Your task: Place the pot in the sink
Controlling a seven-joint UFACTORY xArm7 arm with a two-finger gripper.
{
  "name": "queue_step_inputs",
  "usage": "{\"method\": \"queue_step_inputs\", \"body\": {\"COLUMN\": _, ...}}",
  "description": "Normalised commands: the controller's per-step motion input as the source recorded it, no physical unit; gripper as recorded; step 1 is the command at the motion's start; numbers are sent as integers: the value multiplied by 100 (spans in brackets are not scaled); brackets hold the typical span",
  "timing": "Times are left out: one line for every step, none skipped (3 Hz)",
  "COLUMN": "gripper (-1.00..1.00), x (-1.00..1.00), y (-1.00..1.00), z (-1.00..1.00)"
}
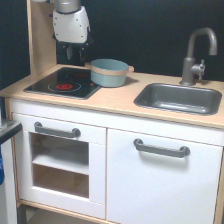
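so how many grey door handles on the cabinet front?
2. One handle sits above the window of the oven door, on the exterior view's left; the other handle is near the top of the plain door under the sink. None looks hidden.

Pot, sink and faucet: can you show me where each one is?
pot point(108, 73), exterior view, on its blue-grey side wall.
sink point(150, 98), exterior view, on its near left rim.
faucet point(191, 47), exterior view, on its upright neck.

White arm housing point(71, 24), grey joint, black jaws
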Motion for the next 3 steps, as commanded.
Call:
{"method": "queue_step_inputs", "body": {"gripper": 100, "x": 18, "y": 27, "z": -18}}
{"method": "queue_step_inputs", "body": {"gripper": 100, "x": 12, "y": 20, "z": -13}}
{"method": "queue_step_inputs", "body": {"gripper": 100, "x": 9, "y": 16, "z": -19}}
